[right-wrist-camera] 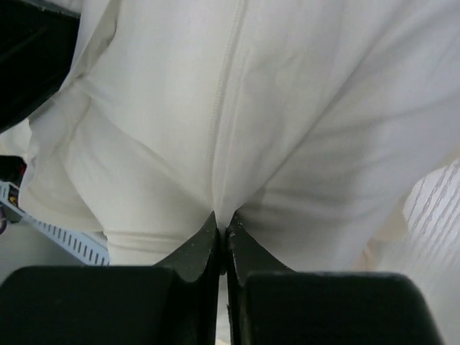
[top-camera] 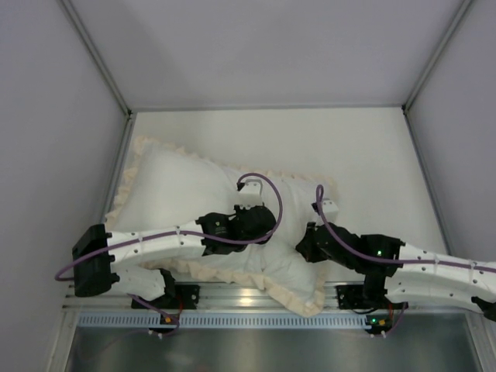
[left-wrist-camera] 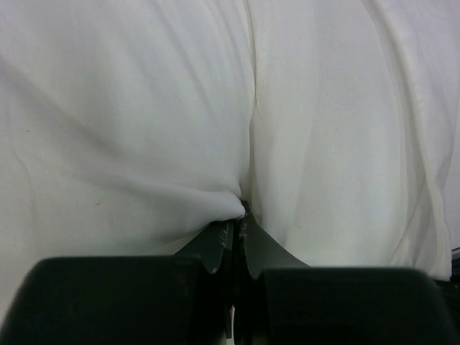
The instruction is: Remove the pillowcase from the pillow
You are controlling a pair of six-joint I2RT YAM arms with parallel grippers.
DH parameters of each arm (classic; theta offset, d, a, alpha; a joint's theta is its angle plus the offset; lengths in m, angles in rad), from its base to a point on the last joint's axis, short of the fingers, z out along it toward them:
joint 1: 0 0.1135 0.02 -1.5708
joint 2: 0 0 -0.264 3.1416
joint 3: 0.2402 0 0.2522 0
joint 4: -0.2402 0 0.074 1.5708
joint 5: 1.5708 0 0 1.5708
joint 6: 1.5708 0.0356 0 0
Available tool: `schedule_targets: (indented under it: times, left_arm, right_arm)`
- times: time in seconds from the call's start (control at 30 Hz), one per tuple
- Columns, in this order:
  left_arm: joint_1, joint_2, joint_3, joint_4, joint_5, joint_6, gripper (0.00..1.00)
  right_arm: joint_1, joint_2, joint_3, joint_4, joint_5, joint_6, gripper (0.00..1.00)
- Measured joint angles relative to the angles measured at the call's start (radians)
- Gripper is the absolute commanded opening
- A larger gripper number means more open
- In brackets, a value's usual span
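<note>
Fingers (left-wrist-camera: pixel 215 248) tip-deep in pillowcase (top-camera: pixel 178 186) folds

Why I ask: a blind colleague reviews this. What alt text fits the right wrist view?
The right gripper is shut, pinching a fold of the white pillowcase at a vertical seam; its cream frill shows at the right edge.

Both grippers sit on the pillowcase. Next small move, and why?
Probably lift the right gripper a little, away from the left gripper. Both are shut on pinches of the white face of the pillowcase, close together. A short tug would show whether the cover alone comes up.
</note>
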Motion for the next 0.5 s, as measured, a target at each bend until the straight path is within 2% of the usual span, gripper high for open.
schedule_targets:
  times: [0.2,0.37,0.5]
  left_arm:
    - [0.041,0.014,0.0,0.005,0.006,-0.014,0.0]
    - [0.223,0.031,0.009,0.023,0.116,-0.028,0.0]
    - [0.365,0.036,0.046,0.027,0.24,-0.015,0.0]
  right_arm:
    - [0.094,-0.157,-0.033,-0.12,0.035,0.114,0.0]
    - [0.153,-0.241,-0.046,-0.222,0.089,0.206,0.0]
    - [0.164,-0.225,-0.059,-0.24,0.133,0.27,0.0]
